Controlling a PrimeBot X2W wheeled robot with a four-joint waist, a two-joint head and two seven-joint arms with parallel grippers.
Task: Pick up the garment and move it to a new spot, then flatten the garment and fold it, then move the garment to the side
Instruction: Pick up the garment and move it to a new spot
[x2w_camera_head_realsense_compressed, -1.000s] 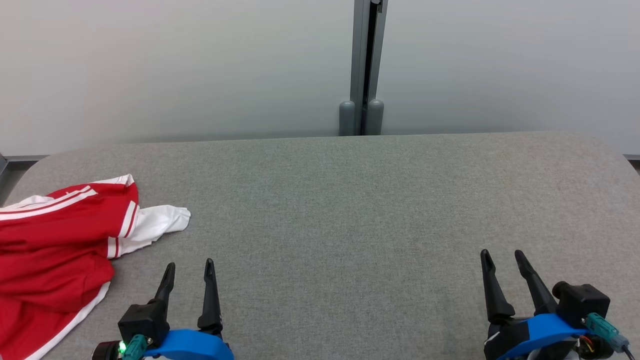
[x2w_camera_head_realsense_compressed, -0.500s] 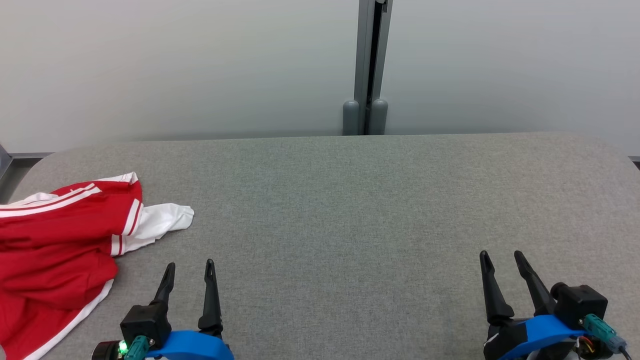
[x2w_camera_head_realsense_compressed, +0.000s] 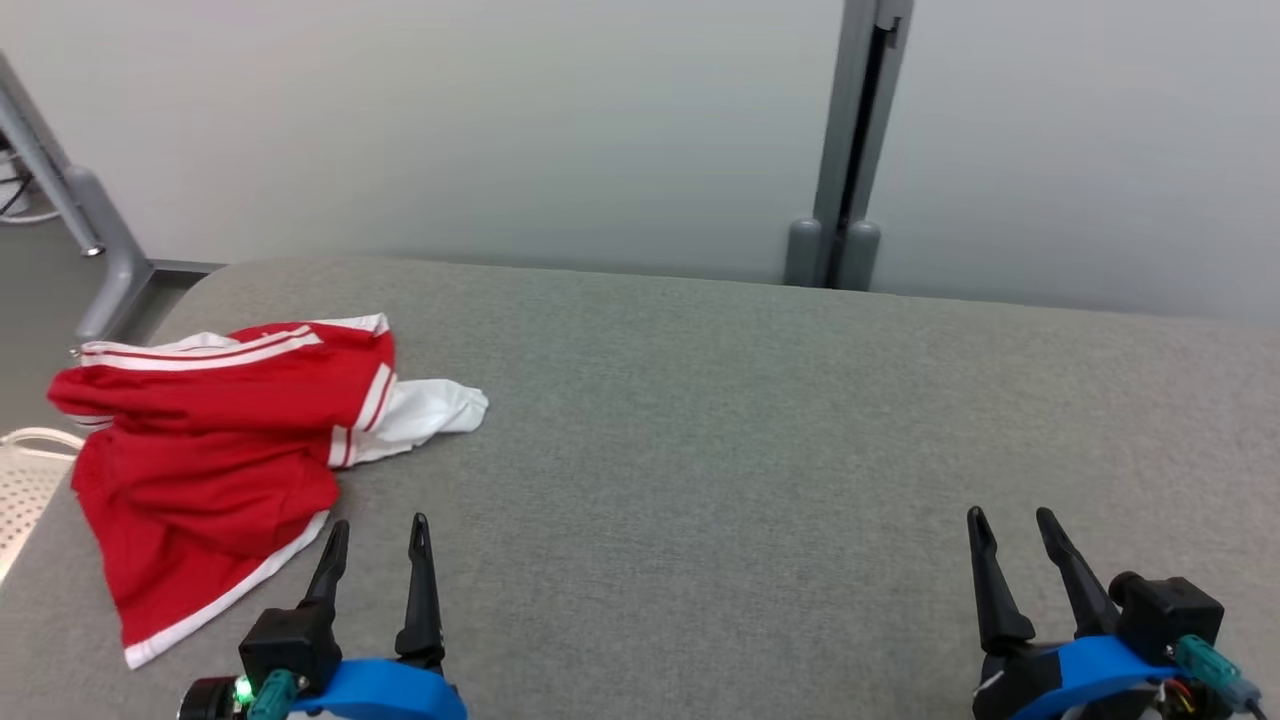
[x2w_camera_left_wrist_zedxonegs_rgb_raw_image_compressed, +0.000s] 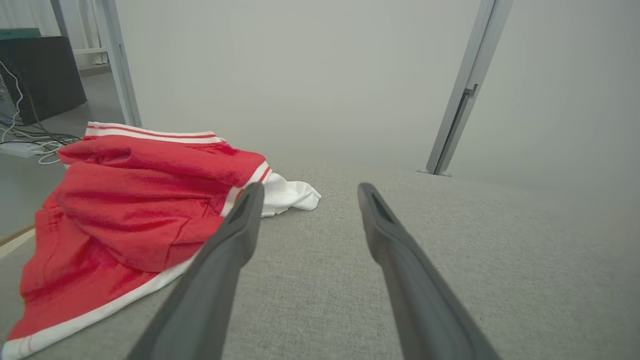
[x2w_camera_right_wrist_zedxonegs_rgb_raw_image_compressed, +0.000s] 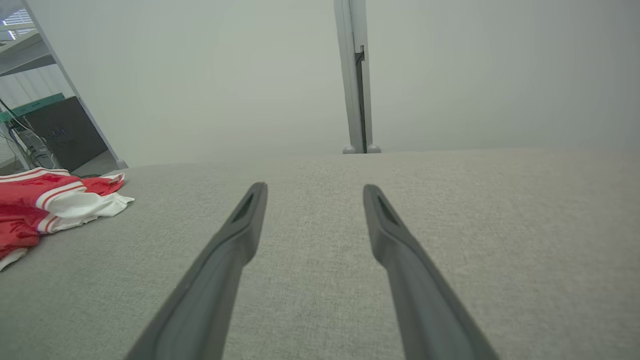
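Note:
The garment (x2w_camera_head_realsense_compressed: 220, 440) is a crumpled red piece with white stripes and a white part, lying at the left end of the grey table (x2w_camera_head_realsense_compressed: 720, 420). My left gripper (x2w_camera_head_realsense_compressed: 378, 532) stands open just right of the garment's near edge, touching nothing. In the left wrist view the garment (x2w_camera_left_wrist_zedxonegs_rgb_raw_image_compressed: 130, 205) lies left of and beyond the open left gripper (x2w_camera_left_wrist_zedxonegs_rgb_raw_image_compressed: 307, 192). My right gripper (x2w_camera_head_realsense_compressed: 1008, 520) stands open at the lower right, far from the cloth. The right wrist view has the garment (x2w_camera_right_wrist_zedxonegs_rgb_raw_image_compressed: 45, 200) at its far left and the open right gripper (x2w_camera_right_wrist_zedxonegs_rgb_raw_image_compressed: 315, 192) over bare table.
A grey post (x2w_camera_head_realsense_compressed: 845, 150) stands against the pale wall behind the table. A slanted grey frame leg (x2w_camera_head_realsense_compressed: 80, 230) and a white perforated object (x2w_camera_head_realsense_compressed: 25, 480) lie beyond the table's left end. Cables and a dark box (x2w_camera_left_wrist_zedxonegs_rgb_raw_image_compressed: 40, 75) sit on the floor at left.
The head camera has turned left, so the garment and post sit further right in the picture. Both grippers have moved a little left and stay open.

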